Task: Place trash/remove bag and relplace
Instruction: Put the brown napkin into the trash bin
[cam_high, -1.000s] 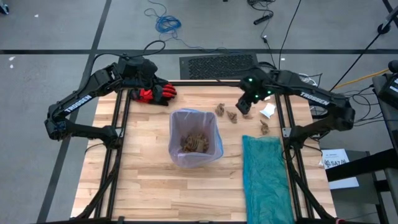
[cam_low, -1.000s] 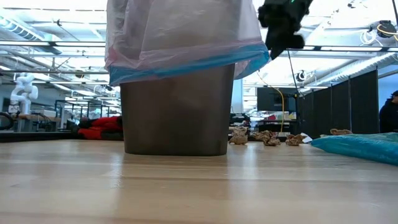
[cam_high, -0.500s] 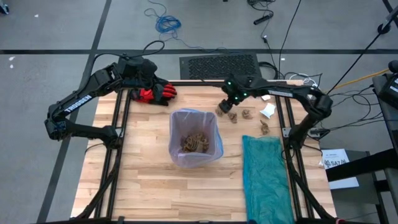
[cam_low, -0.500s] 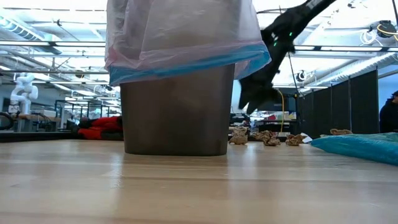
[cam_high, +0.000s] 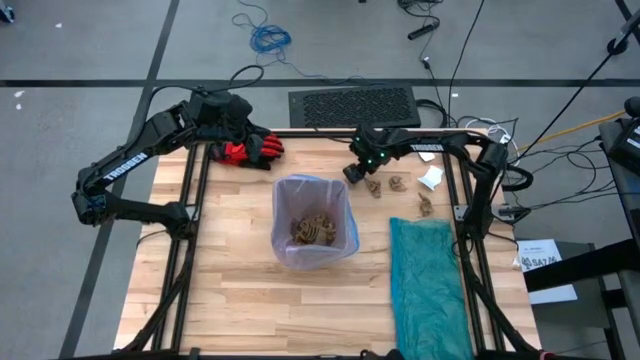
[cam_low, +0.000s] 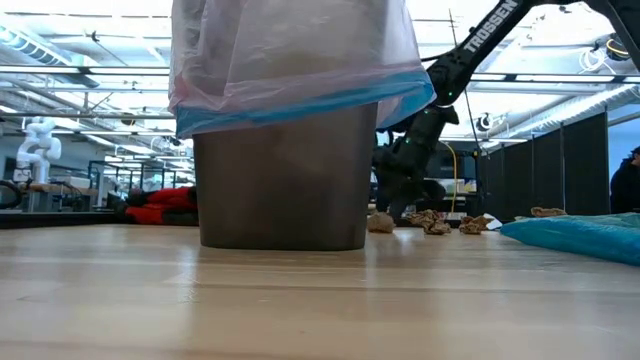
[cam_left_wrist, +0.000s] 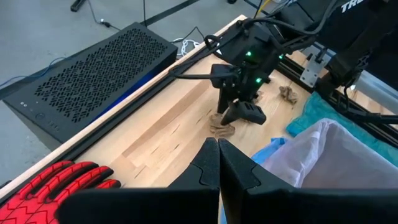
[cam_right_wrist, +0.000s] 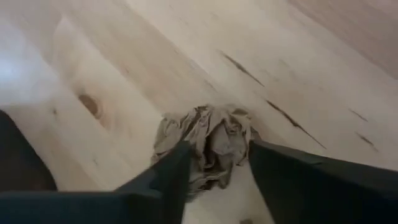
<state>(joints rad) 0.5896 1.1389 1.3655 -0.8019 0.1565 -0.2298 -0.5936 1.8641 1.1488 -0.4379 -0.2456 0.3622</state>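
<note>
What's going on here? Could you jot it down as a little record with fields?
Right gripper: down on the table behind the bin, fingers either side of a brown paper lump
Left gripper: shut, waiting near the red glove
Bin: lined with a pink bag, paper lumps inside
Loose trash: a few lumps near the right gripper
Teal bag: flat on the table

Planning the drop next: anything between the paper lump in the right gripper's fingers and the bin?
Nothing visible. The right gripper straddles the paper lump on bare table behind the bin; the liner's mouth gapes open. Other lumps lie off to the side.
</note>
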